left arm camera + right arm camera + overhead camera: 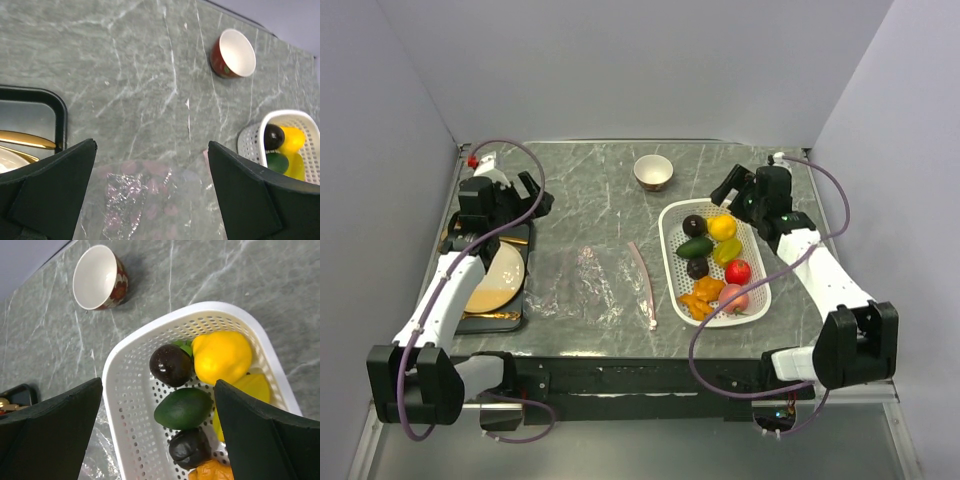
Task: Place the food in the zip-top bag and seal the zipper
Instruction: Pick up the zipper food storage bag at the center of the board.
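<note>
Food [738,271] all sits in the white perforated basket [672,262] at centre right of the overhead view, none of it bagged yet. The zip-top bag [585,285] lies flat at centre, its pink zipper [643,280] on the edge facing the basket. Left tool [536,197] hangs at upper left near the black tray [495,322], and right tool [730,188] is over the basket's far end. Both are empty.

My read: a pick comes first. The round lemon [723,227] wants a straight drop, fingers either side of its middle, while the other arm readies the bag mouth.

Left wrist view now: fingers [50,190] spread wide, with the crinkly bag low in frame between them. Its wrinkles show here, washed out from above. A red-sided bowl [232,53] sits upper right.

Right wrist view: fingers [50,435] spread too, with lemon, avocado [183,408] and a dark fruit [171,365] right below. A green leaf by the lemon shows only here.
</note>
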Motion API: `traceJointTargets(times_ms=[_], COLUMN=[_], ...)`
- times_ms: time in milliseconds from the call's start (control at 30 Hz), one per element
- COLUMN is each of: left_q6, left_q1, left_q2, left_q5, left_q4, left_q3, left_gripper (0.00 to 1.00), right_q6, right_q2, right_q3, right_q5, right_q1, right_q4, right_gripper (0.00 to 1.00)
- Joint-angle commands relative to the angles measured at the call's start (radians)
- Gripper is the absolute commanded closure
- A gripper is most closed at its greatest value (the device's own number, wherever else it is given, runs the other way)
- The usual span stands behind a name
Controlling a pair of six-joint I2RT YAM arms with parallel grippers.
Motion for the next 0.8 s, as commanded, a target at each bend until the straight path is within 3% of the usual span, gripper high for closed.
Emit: traceJointTargets(times_ms=[0, 200, 333, 400, 467, 767], left_q6=[0.009, 0.017, -0.009, -0.035, -0.064, -0.175], left_q1=[-0.015, -0.113, -0.303, -0.346, -0.375, -0.644], left_q2=[-0.025, -0.057, -0.060, -0.048, -0.002, 0.251], left_q5=[0.059, 0.000, -0.115, -0.142, -0.152, -0.341], left_q4=[-0.009, -0.051, -0.059, -0.044, -0.039, -0.070], left_q3=[0.000, -0.014, -0.016, -0.023, -0.017, 0.052], left_gripper=[0.01, 0.01, 0.01, 0.02, 0.03, 0.13], right_q6=[0.026, 0.071, 0.121, 0.124, 0.096, 0.082], right_q2=[0.020, -0.061, -0.153, -0.171, -0.208, -0.385], right_q3=[0.021, -0.095, -0.162, -0.148, -0.148, -0.234], right_q5=[-0.099, -0.094, -0.187, -0.215, -0.260, -0.105], right_q1=[-0.011, -0.009, -0.003, 0.012, 0.038, 0.083], right_q4=[-0.016, 0.025, 0.086, 0.070, 0.062, -0.030], right_gripper=[0.00, 0.00, 0.00, 0.02, 0.04, 0.04])
